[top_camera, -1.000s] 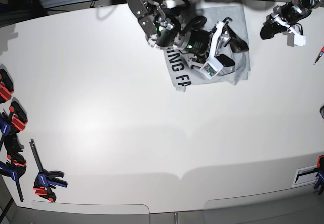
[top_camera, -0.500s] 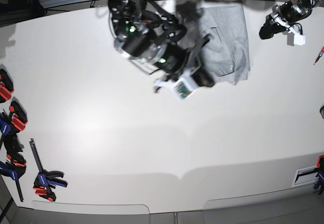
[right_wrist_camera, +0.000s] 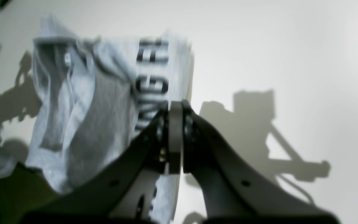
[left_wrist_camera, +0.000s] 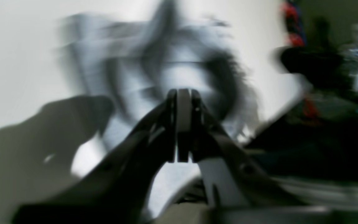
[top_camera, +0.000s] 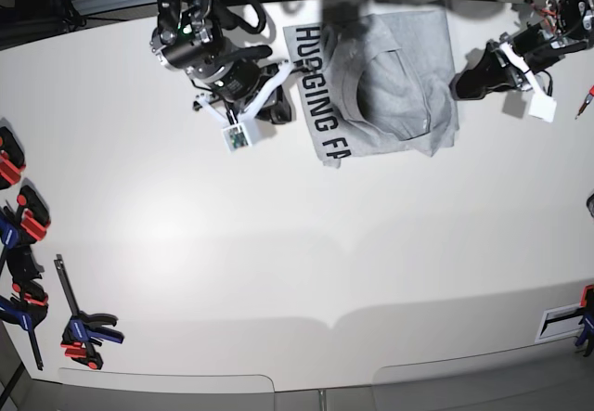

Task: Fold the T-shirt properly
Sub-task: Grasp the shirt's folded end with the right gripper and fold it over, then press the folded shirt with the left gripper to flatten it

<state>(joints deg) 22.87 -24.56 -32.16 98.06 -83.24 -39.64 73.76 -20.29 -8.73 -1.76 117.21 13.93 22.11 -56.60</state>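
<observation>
The T-shirt (top_camera: pixel 390 86) is soft, matt heather-grey cloth with flat black printed lettering at its nine-o'clock edge. The table (top_camera: pixel 278 244) looks smooth, matt white. The right gripper (right_wrist_camera: pixel 175 137) is dull black plastic.

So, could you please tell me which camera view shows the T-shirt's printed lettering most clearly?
The base view: the T-shirt lies in full sight, its black lettering sharp along one edge. The right wrist view shows part of the lettering, slightly blurred, behind the right claw. The left wrist view is too blurred to show any lettering.
</observation>
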